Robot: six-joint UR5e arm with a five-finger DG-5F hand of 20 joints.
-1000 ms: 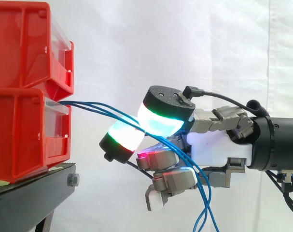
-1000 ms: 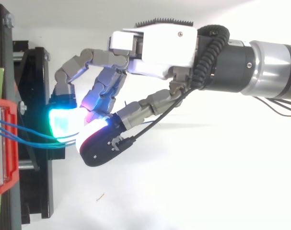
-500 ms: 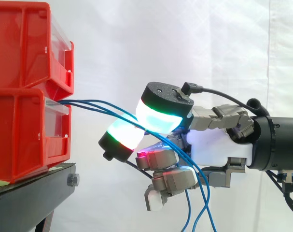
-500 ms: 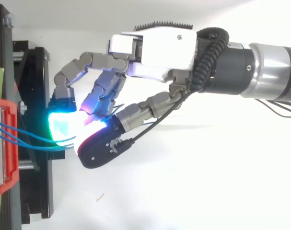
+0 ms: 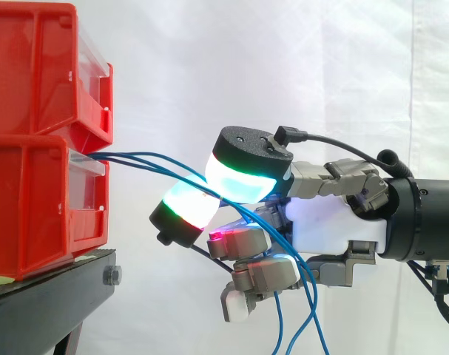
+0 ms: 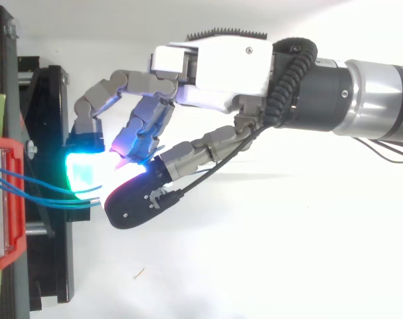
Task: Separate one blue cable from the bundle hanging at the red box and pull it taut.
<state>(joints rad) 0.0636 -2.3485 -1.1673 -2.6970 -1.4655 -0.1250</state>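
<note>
Hand (image 5: pixel 335 225) pinches thin blue cables (image 5: pixel 135 160) between two glowing pads, near lower red plastic bin (image 5: pixel 39 200); cable ends hang below palm.

Cables (image 5: pixel 120 159) run from stacked bins (image 5: pixel 39 140) right into the fingers (image 5: pixel 183 211).

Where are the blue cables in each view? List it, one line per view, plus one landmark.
Side view: blue cables run from left-centre rightward into the hand, then hang at the bottom edge.
Top view: left edge, just below mid-height.
Shared landmark: the red bin they leave.
</note>
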